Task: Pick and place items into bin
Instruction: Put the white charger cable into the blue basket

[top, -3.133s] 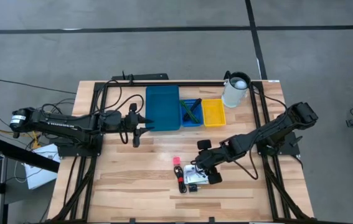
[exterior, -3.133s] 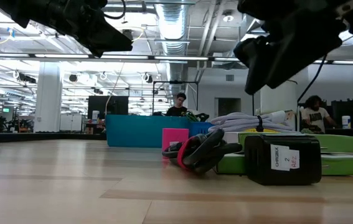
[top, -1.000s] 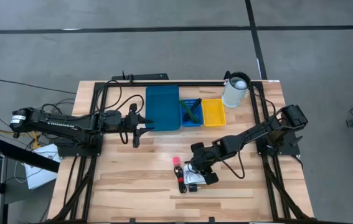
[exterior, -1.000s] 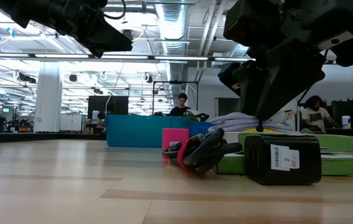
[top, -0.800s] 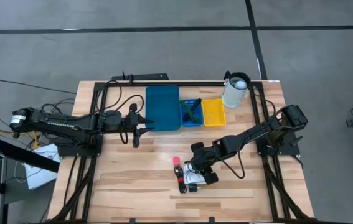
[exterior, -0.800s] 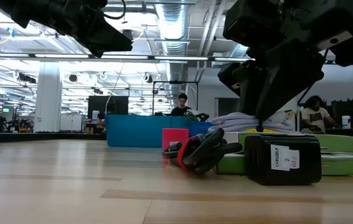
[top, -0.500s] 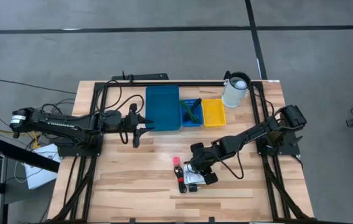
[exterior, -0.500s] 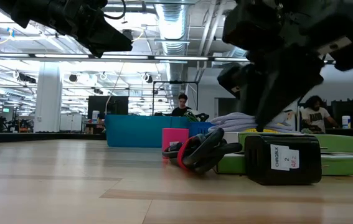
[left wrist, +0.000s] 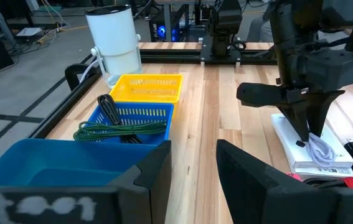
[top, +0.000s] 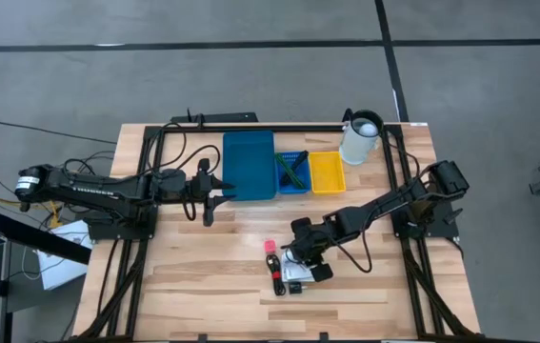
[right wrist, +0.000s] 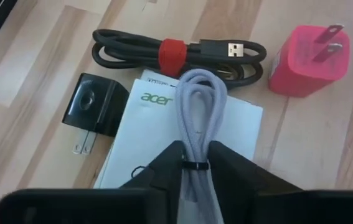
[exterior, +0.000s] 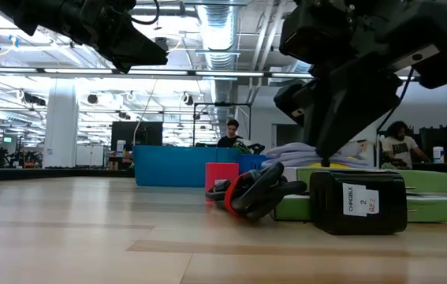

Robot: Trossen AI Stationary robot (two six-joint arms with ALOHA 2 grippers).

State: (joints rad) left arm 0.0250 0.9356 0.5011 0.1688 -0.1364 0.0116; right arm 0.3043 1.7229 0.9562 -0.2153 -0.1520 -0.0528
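Open wood between the left gripper (top: 214, 193) and the item cluster gives clear passage across the table's (top: 193, 276) middle and near edge. Cluster is packed: black coiled USB cable (right wrist: 176, 53), pink plug adapter (right wrist: 309, 60), black wall charger (right wrist: 94, 113) and white Acer box (right wrist: 182, 146) lie touching or just beside each other, the right gripper (right wrist: 192, 165) low over the grey cable bundle (right wrist: 199, 118) on the box. Far edge is blocked by the large blue bin (top: 249, 165), small blue basket (top: 292, 171), yellow basket (top: 327, 172) and white jug (top: 359, 138) in a row.
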